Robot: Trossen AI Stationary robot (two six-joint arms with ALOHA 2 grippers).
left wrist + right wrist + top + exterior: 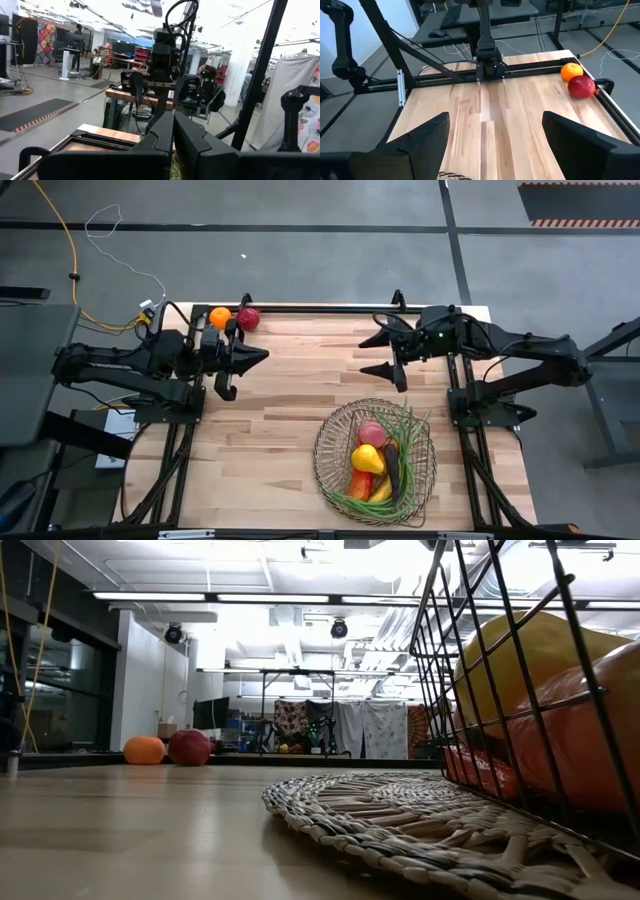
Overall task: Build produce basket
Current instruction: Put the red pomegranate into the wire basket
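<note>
Basket [330,442] holds produce [375,462].

Overhead looks straight down; low camera hugs the basket [520,690]; wrists face each other across the table [520,125]

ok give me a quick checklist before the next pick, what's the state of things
1. Fruit left outside the basket: orange and red apple at the table's far edge, not ok.
2. Right hand open and empty: ok.
3. Left hand shut, holding nothing: not ok for a pick.
4. Bare table between both hands and the two fruits: ok.
5. Basket upright, produce inside, pear on top: ok.
6. Room in the basket for two more: cannot tell.
</note>
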